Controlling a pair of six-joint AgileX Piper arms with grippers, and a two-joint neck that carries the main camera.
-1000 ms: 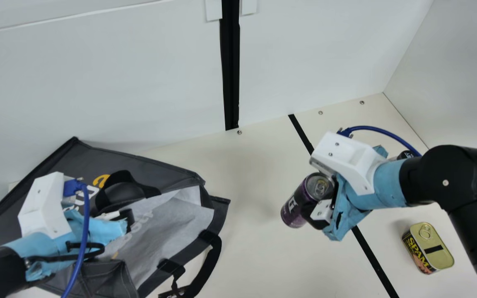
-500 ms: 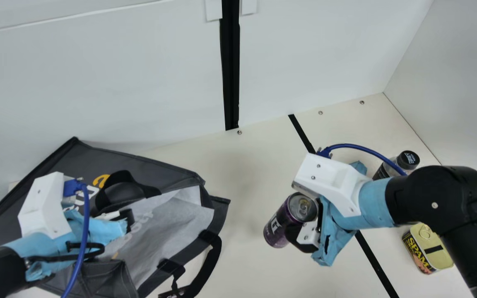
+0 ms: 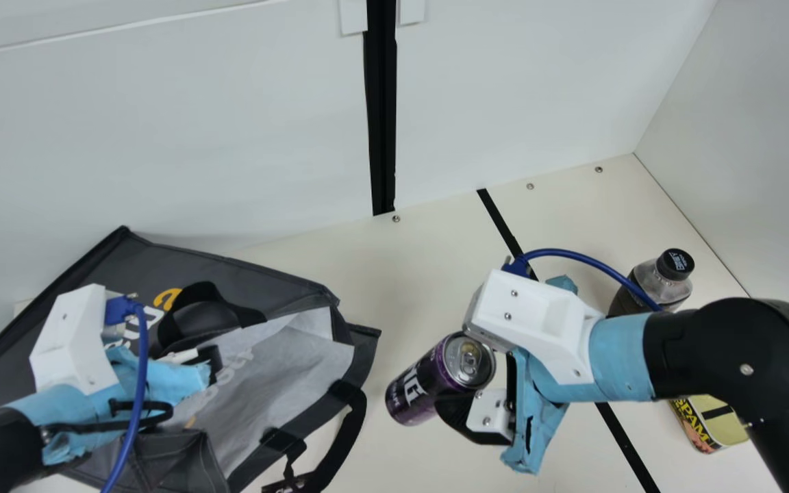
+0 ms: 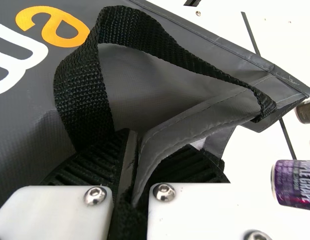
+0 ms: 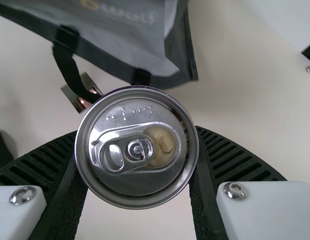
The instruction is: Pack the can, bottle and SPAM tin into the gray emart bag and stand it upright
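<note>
Purple can (image 3: 429, 385) is held by the right gripper (image 3: 468, 387), right of the lower centre of the frame. The black ribbed fingers press on it from two opposite sides, as the right wrist view also shows well. The can leans, with its silver lid toward the upper right and its bottom toward the lower left. From where I stand, I cannot tell whether this bottom touches the cream table (image 3: 394, 267).

In the lower left of the frame lies the gray emart bag (image 3: 257, 287), spread on its side, with a pale inside face (image 3: 285, 370) visible. Its dark strap (image 3: 329, 438) hangs out toward the lower middle. The left gripper (image 3: 206, 357) is over the bag and is closed upon it: in the left wrist view, a fold of the gray cloth is pinched between the two fingers, just beside a black woven handle loop (image 4: 82, 95).

The bottle (image 3: 656, 284), with a black cap, stands at the right of the frame, and a blue cable passes before it. Lower, in the lower right, the SPAM tin (image 3: 709, 424) sits on the table, partly hidden by the right arm. Both are outside the bag, and so is the can, which is near its right edge.
</note>
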